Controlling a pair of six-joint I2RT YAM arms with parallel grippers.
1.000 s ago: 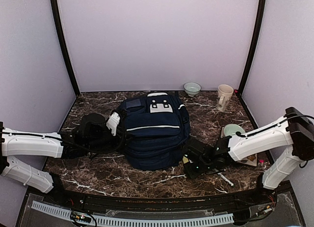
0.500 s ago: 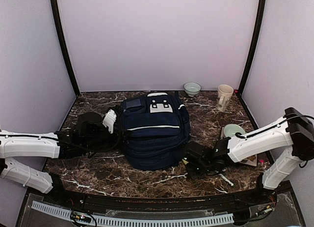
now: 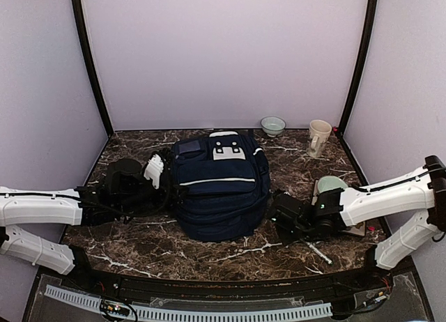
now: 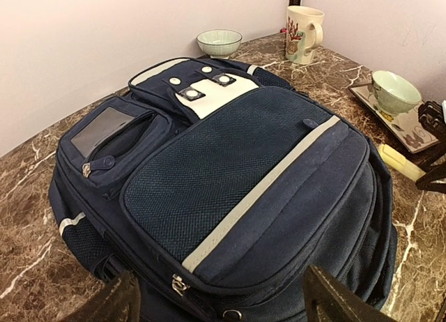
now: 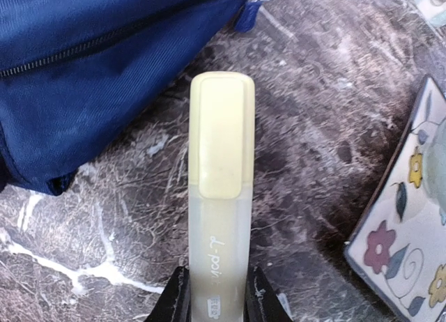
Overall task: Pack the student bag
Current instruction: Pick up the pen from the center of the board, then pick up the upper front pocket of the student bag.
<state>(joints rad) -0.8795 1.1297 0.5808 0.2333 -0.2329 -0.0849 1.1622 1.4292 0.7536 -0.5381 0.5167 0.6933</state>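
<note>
**Overhead and wrist views, as I observed them from the remote station.** The student bag [image 3: 219,186], a large navy-blue fabric backpack with a white stripe and a grey-white patch, lay flat at the middle of the dark marbled tabletop [image 3: 209,251]. Its top pointed toward the far edge and its zips were closed.

The left gripper [image 4: 221,297] was raised at the bag's left side with its jaws spread wide and released, holding nothing. Its fingers [image 4: 120,302] framed the bag's near flank without touching it.

The right gripper [image 5: 217,295] was just beside the bag's right lower corner. It was clenched on the barrel of a pale-yellow plastic highlighter [image 5: 217,196], whose capped end pointed toward the bag. I could not tell whether the highlighter touched the tabletop.

Near the right edge a pale-green ceramic cup [image 4: 394,90] stood on a flower-patterned rectangular tray [image 4: 408,135]. A cream ceramic mug [image 3: 318,137] stood toward the far right corner. A small light-green bowl [image 3: 272,125] stood at the far edge.
</note>
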